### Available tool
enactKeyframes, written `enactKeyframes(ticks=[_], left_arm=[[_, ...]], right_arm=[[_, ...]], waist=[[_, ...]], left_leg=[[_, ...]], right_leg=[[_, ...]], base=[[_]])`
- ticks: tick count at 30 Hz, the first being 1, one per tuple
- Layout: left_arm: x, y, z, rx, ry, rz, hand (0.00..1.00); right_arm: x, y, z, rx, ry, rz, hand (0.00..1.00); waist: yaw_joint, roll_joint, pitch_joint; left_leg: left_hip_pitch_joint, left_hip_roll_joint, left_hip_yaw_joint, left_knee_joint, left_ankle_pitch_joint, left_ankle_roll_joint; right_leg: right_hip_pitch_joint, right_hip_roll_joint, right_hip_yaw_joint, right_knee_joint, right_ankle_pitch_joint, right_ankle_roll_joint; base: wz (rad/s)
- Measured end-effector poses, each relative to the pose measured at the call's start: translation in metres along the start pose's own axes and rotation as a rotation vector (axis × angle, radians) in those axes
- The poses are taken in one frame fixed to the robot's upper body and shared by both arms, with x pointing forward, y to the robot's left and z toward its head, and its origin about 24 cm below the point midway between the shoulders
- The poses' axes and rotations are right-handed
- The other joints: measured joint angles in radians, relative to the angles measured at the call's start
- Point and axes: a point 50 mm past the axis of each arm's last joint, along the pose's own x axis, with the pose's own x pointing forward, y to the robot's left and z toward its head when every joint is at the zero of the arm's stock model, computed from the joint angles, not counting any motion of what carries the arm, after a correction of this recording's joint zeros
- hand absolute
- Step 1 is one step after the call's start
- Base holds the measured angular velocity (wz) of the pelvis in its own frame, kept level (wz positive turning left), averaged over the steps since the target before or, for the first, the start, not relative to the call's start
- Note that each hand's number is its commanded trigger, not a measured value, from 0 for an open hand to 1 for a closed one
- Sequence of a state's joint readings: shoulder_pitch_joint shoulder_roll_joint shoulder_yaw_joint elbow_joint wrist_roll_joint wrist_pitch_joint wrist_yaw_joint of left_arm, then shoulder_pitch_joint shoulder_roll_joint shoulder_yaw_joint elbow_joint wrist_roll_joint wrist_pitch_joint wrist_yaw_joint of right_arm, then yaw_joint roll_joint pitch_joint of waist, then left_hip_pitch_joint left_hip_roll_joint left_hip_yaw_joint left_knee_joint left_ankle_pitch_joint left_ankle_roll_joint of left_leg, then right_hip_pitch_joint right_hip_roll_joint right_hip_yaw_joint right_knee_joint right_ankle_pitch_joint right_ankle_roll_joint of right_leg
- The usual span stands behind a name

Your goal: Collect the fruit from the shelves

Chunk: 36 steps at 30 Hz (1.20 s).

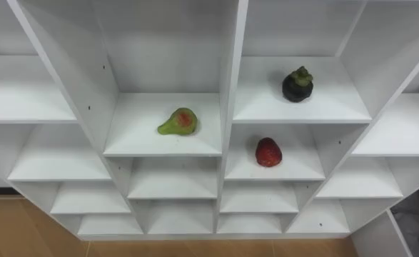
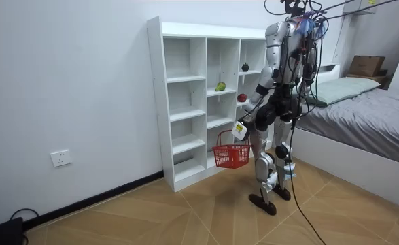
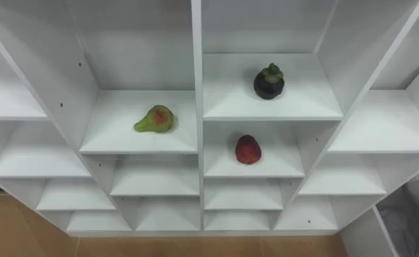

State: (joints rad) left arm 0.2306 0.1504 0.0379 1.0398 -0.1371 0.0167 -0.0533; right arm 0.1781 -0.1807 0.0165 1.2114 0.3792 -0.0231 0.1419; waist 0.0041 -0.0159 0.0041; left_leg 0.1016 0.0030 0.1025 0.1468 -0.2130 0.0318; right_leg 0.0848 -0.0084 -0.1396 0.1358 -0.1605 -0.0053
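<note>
A white closet [image 1: 227, 114] of open shelves stands right in front of me. A green pear with a red patch [image 1: 179, 122] lies in the middle column. One column to the right, a dark mangosteen [image 1: 297, 85] sits on the upper shelf and a red fruit [image 1: 268, 152] on the shelf below it. In the room view I stand facing the closet [image 2: 185, 102]. My left hand [image 2: 240, 129] hangs low in front of me, curled round the handle of a red basket [image 2: 231, 156]. The basket hangs at about knee height, below the fruit shelves.
The other shelves [image 1: 38, 164] around the fruits hold nothing. A bed [image 2: 362, 109] stands close to my right at the room view's right, with a cardboard box [image 2: 366, 65] beyond it. Wooden floor [image 2: 151, 218] stretches to the room view's left.
</note>
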Motion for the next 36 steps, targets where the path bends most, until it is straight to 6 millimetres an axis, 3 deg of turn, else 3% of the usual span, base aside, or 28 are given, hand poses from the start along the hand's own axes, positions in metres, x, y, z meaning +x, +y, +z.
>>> enactKeyframes(ticks=[13, 26, 36], left_arm=[[-0.0007, -0.0006, -0.0038, 0.018, 0.01, 0.002, 1.0], [0.0001, -0.005, -0.0022, 0.015, 0.006, -0.009, 1.0], [0.0004, -0.0044, 0.0008, 0.013, -0.006, -0.008, 1.0]], right_arm=[[0.0002, -0.0019, 0.0001, -0.039, -0.001, -0.051, 0.0], [0.0003, -0.0048, 0.0045, -0.101, -0.025, -0.129, 0.0], [0.0001, -0.0034, 0.0064, -0.228, -0.045, -0.217, 0.0]], waist=[[0.002, 0.007, 0.0007], [-0.001, 0.034, 0.002], [0.0, 0.017, 0.0019]], left_leg=[[-0.003, 0.0, -0.002, -0.001, 0.0, 0.0], [-0.001, 0.001, -0.005, -0.001, 0.0, 0.0], [0.0, 0.0, 0.006, -0.003, 0.0, 0.0]], right_leg=[[0.0, 0.001, 0.0, -0.001, 0.0, 0.0], [0.002, 0.001, 0.001, 0.003, 0.001, -0.001], [0.0, 0.002, 0.012, 0.001, 0.0, 0.0]], base=[[0.0], [0.0], [-0.01]])
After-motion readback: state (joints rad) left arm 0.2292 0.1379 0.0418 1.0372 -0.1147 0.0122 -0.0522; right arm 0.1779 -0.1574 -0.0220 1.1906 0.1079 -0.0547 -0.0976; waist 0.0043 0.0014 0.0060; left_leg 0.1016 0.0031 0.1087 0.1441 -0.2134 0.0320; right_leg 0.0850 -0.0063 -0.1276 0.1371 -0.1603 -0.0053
